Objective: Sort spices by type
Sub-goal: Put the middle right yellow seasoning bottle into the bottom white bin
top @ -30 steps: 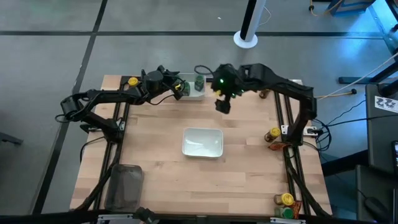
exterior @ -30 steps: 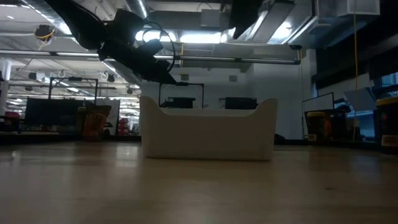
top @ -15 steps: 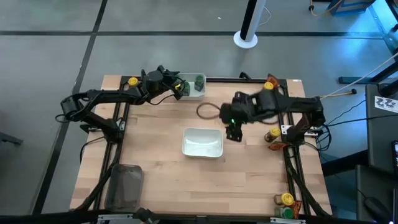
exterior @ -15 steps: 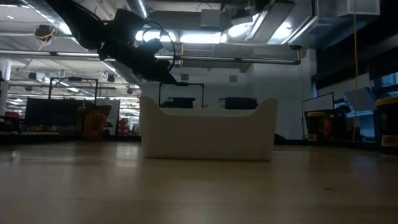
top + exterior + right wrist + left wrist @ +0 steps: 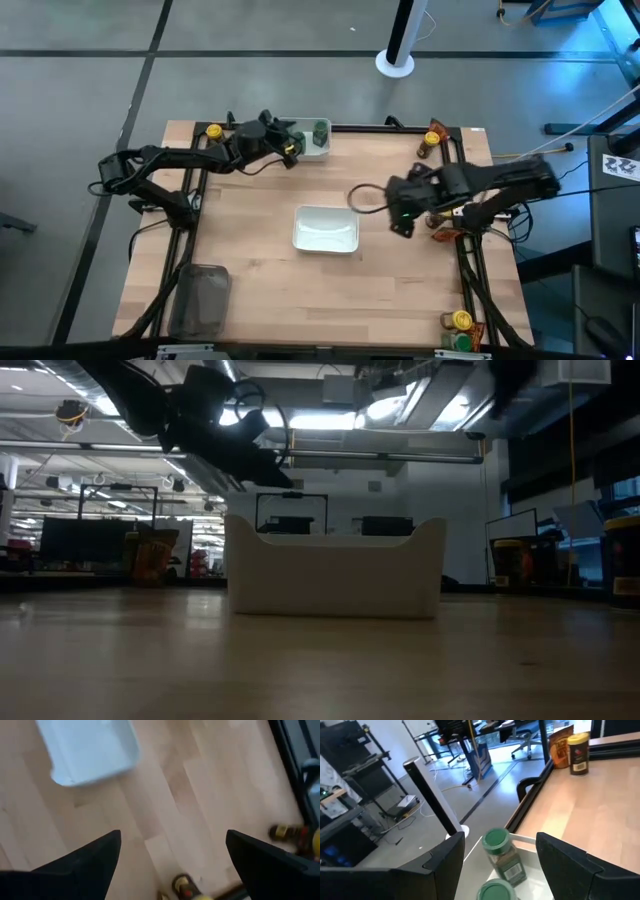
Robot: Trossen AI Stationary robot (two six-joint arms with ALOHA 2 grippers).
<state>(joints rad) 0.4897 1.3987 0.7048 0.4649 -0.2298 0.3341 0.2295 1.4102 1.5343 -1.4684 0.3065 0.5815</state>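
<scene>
Two green-capped spice jars (image 5: 502, 855) (image 5: 495, 890) lie in a white bowl (image 5: 312, 140) at the table's far edge. My left gripper (image 5: 501, 840) hovers open over that bowl, its fingers either side of the jars and clear of them. My right gripper (image 5: 400, 222) is open and empty above bare table, right of the middle white bowl (image 5: 325, 228). It points steeply down. A yellow-capped jar (image 5: 440, 215) and brown-orange packets (image 5: 287, 832) lie by the right edge. Another small jar (image 5: 185, 885) shows just below the right fingers.
A yellow-capped jar (image 5: 213, 130) stands at the far left corner and a spice item (image 5: 432, 138) at the far right. More jars (image 5: 460, 322) sit at the near right corner. A clear grey tray (image 5: 200, 300) lies near left. The arms' black frames run along both side edges.
My right gripper has swung from the far bowl toward the table's right and near side, past the middle bowl, sinking a little and rolling its wrist, with its fingers staying open. The jars in the far bowl have kept their place.
</scene>
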